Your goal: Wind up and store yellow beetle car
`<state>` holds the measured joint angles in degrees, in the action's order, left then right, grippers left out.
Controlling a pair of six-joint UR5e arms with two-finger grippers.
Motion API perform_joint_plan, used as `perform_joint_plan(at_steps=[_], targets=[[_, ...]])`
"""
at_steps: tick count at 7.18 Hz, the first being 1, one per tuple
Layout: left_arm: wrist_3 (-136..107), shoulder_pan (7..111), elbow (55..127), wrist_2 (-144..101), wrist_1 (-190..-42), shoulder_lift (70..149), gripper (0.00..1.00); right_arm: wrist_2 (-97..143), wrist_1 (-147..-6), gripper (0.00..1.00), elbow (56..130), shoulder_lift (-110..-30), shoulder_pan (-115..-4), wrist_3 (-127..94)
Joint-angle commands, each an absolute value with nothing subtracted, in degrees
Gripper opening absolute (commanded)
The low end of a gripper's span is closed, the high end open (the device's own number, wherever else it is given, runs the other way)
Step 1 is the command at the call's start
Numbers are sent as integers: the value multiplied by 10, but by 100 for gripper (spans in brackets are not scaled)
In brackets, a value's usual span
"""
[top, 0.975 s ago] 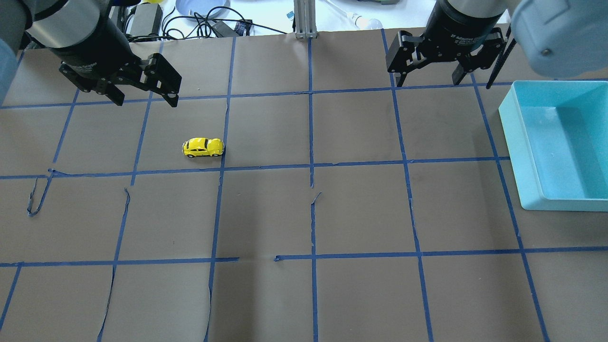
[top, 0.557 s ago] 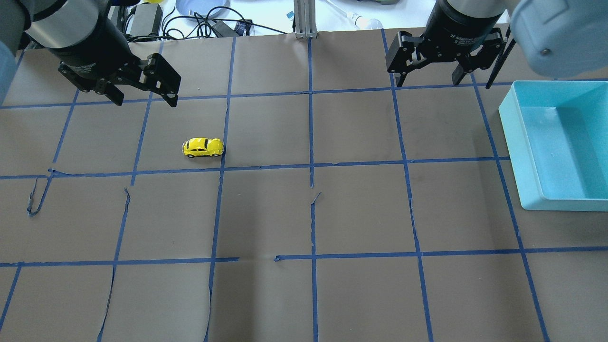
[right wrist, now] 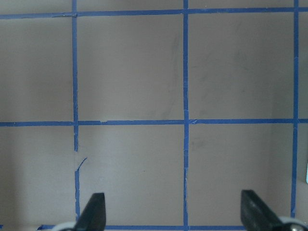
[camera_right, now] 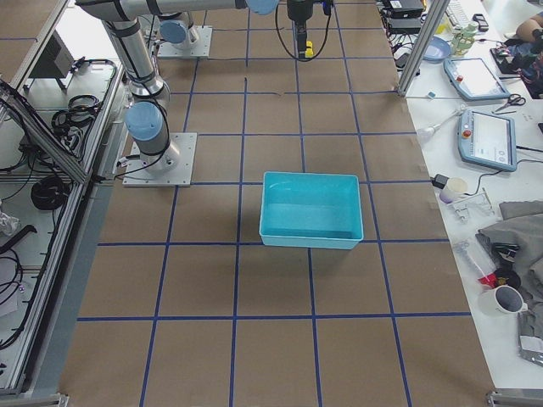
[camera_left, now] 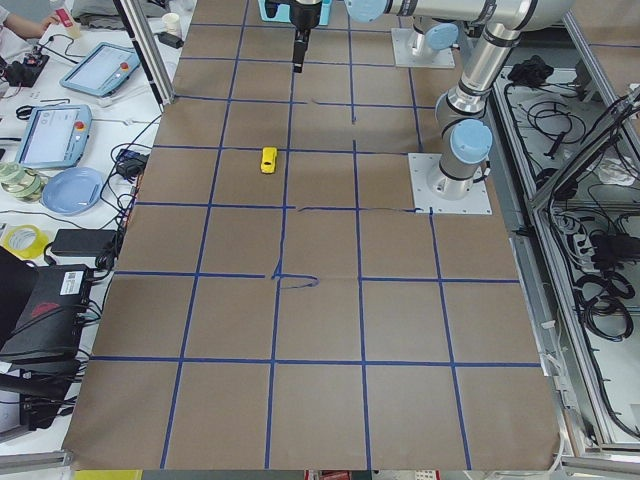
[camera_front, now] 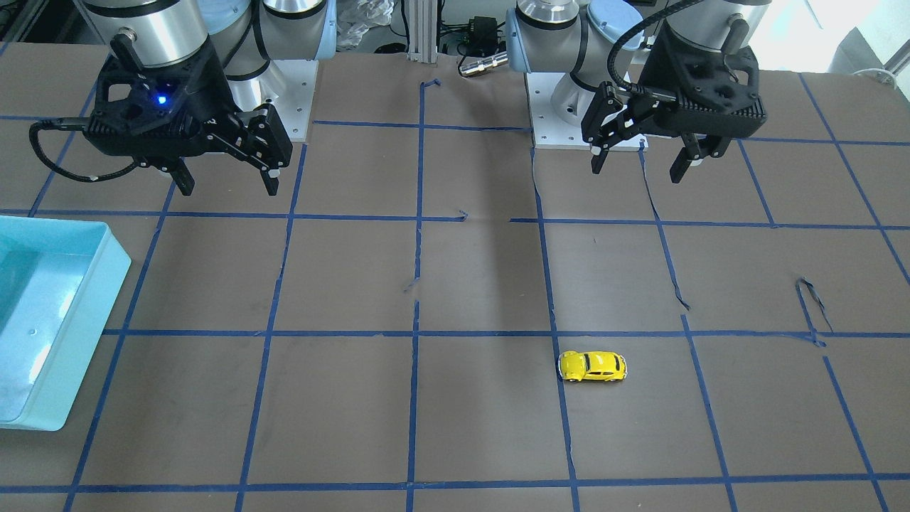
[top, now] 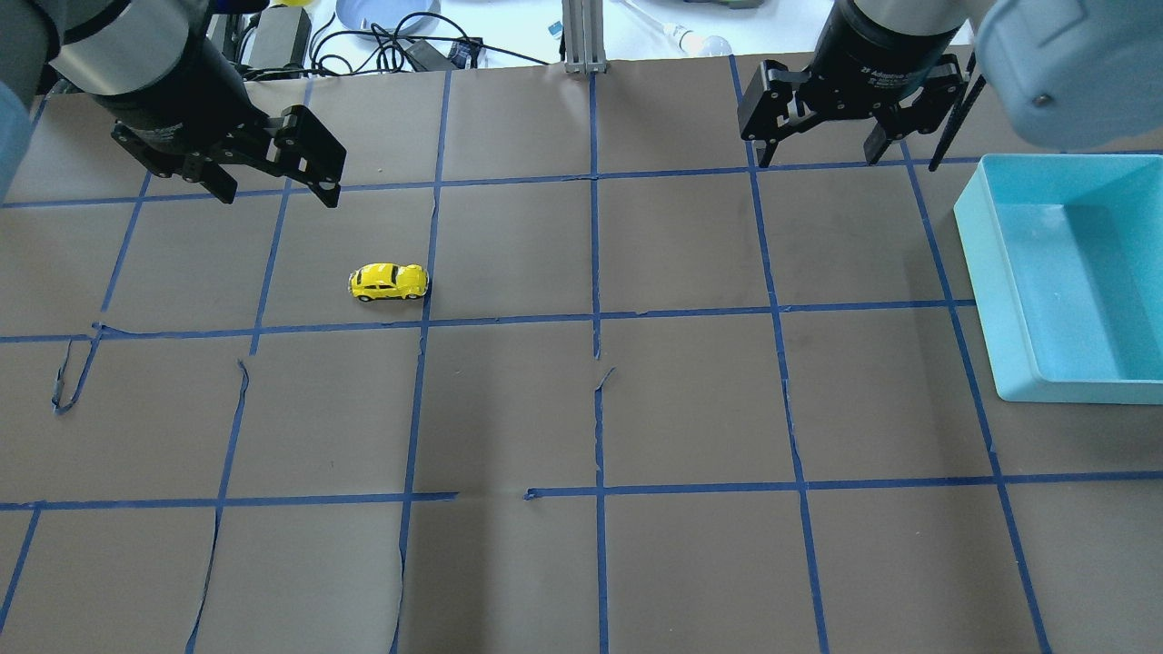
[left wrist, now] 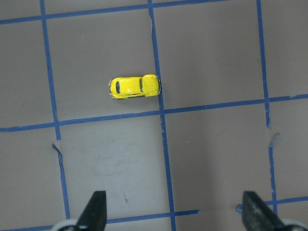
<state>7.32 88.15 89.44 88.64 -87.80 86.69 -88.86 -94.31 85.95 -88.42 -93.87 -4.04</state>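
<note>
The yellow beetle car [top: 389, 282] stands on its wheels on the brown paper, left of the table's middle; it also shows in the front view [camera_front: 592, 365], the left side view [camera_left: 268, 160] and the left wrist view [left wrist: 134, 87]. My left gripper [top: 275, 195] is open and empty, high above the table and short of the car; its fingertips [left wrist: 96, 211] frame bare paper. My right gripper [top: 818, 159] is open and empty, high over the right half, far from the car [camera_front: 229, 188].
A turquoise bin [top: 977, 272] stands at the table's right edge, empty [camera_right: 310, 240]. Blue tape lines form a grid, with loose curled ends [top: 68, 381]. Cables and a blue plate [top: 382, 14] lie beyond the far edge, beside an aluminium post [top: 583, 36].
The left gripper has not moved. The car and the right gripper have not moved.
</note>
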Motion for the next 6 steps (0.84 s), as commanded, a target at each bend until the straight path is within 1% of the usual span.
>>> perform_joint_plan(at_steps=[1, 6], targets=[[74, 882, 895, 914, -881, 867, 100, -889, -943, 100, 860, -884, -939, -40], [77, 867, 895, 911, -874, 872, 100, -889, -943, 100, 860, -884, -939, -40]])
